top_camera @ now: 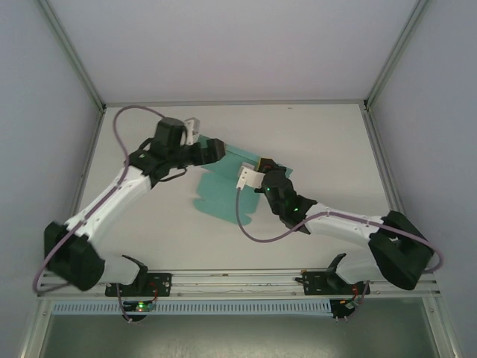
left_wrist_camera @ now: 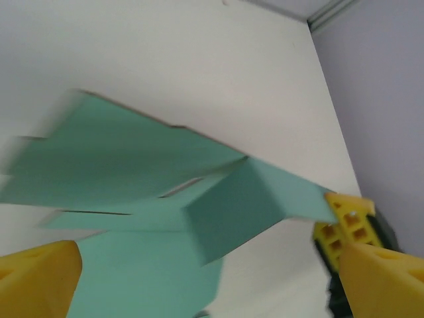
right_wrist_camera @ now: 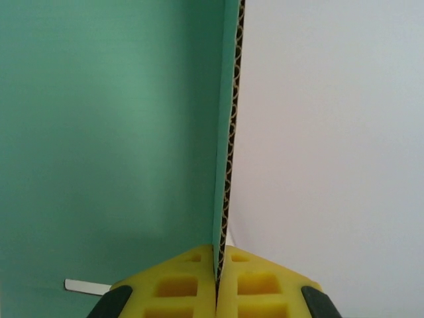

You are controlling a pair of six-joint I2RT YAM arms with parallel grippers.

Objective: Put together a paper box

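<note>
Right gripper (right_wrist_camera: 217, 281) jaws pinching paper box (right_wrist_camera: 106, 132) edge, left gripper (left_wrist_camera: 205, 285) jaws apart

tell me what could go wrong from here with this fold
The right gripper is shut on just a thin edge of the paper box, so the card could slip out or crease there. The left gripper is open by a half-raised flap; closing askew might crush it rather than fold it.

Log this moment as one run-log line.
paper box: partly folded, unassembled | right pincer: shut on its edge | left pincer: open, not gripping
</note>
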